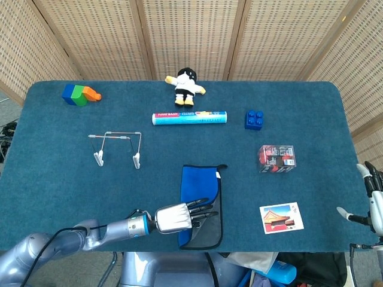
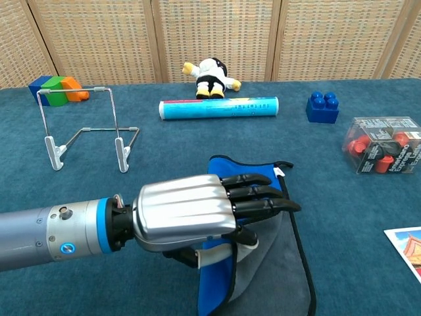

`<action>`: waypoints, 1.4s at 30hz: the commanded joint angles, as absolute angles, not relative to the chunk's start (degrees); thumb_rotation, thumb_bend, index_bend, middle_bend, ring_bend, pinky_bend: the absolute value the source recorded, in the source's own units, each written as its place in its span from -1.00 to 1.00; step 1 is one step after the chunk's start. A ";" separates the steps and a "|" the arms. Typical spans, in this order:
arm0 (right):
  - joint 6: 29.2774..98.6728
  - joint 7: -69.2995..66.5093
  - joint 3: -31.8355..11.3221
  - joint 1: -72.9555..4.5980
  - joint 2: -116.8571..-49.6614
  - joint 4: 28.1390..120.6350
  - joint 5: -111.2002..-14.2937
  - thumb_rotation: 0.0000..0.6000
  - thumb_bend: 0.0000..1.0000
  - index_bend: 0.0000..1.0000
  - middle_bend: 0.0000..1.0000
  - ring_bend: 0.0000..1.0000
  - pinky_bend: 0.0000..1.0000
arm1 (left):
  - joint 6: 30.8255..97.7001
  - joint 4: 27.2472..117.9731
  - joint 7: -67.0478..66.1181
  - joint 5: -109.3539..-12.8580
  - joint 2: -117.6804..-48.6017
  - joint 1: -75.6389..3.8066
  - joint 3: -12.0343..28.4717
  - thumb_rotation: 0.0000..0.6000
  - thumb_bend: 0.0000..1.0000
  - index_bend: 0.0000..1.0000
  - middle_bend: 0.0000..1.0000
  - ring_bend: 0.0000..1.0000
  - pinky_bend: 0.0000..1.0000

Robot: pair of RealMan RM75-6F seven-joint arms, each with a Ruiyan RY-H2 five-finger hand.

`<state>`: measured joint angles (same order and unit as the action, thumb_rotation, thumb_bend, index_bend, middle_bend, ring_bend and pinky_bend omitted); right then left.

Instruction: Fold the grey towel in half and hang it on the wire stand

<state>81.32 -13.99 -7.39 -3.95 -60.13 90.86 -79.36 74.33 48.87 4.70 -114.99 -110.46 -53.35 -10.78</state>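
The grey towel (image 1: 206,230) lies near the table's front edge, its blue side (image 1: 196,184) folded over on top; in the chest view the towel (image 2: 270,270) fills the lower middle. My left hand (image 1: 178,217) reaches across its left edge. The fingers (image 2: 260,192) stretch flat just above the cloth and the thumb pinches the raised blue edge against the index finger. The wire stand (image 1: 117,146) stands upright, apart to the far left of the towel, and appears as the wire stand (image 2: 84,126) in the chest view. My right hand (image 1: 371,202) hangs off the table's right edge, fingers apart, holding nothing.
A plush toy (image 1: 187,85) and a light blue tube (image 1: 189,118) lie at the back. A blue block (image 1: 255,119), a clear box of red pieces (image 1: 276,158) and a picture card (image 1: 281,217) sit to the right. Coloured blocks (image 1: 80,94) are at the back left.
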 commanded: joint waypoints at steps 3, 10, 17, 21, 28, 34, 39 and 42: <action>81.19 -13.87 -7.32 -4.00 -60.14 90.90 -79.37 1.00 -1.00 -1.00 -1.00 -1.00 -1.00 | 74.84 47.03 1.63 -117.06 -112.32 -56.03 -9.85 1.00 0.22 0.10 -1.00 -1.00 -1.00; 80.87 -14.36 -7.28 -4.02 -59.90 90.91 -79.22 1.00 -1.00 -1.00 -1.00 -1.00 -1.00 | 70.78 46.16 -2.13 -117.29 -115.53 -59.79 -8.32 1.00 0.15 0.04 -1.00 -1.00 -1.00; 80.71 -15.35 -7.36 -3.96 -59.53 90.77 -79.05 1.00 -1.00 -1.00 -1.00 -1.00 -1.00 | 69.26 45.43 -4.59 -117.13 -117.71 -60.70 -8.49 1.00 -0.06 -0.50 -1.00 -1.00 -1.00; 80.62 -15.79 -7.34 -3.95 -59.38 90.72 -79.09 1.00 -1.00 -1.00 -1.00 -1.00 -1.00 | 70.45 44.64 -4.87 -117.02 -118.69 -60.50 -8.44 1.00 -0.22 -1.00 -1.00 -1.00 -1.00; 80.83 -15.89 -7.27 -3.87 -59.30 90.79 -79.32 1.00 -1.00 -1.00 -1.00 -1.00 -1.00 | 72.17 44.04 -3.99 -115.83 -119.82 -59.86 -7.75 1.00 -0.46 -1.00 -1.00 -1.00 -1.00; 80.90 -15.63 -7.16 -3.85 -59.32 90.90 -79.46 1.00 -1.00 -1.00 -1.00 -1.00 -1.00 | 73.76 43.54 -2.79 -114.47 -120.69 -59.24 -6.76 1.00 -0.52 -1.00 -1.00 -1.00 -1.00; 80.78 -15.34 -7.17 -3.92 -59.42 90.88 -79.33 1.00 -1.00 -1.00 -1.00 -1.00 -1.00 | 76.46 43.28 -0.57 -113.61 -121.54 -59.01 -5.45 1.00 -0.59 -1.00 -1.00 -1.00 -1.00; 80.60 -15.14 -7.11 -4.00 -59.45 90.93 -79.33 1.00 -1.00 -1.00 -1.00 -1.00 -1.00 | 76.57 42.62 -0.05 -113.21 -122.39 -59.34 -4.91 1.00 -0.67 -1.00 -1.00 -1.00 -1.00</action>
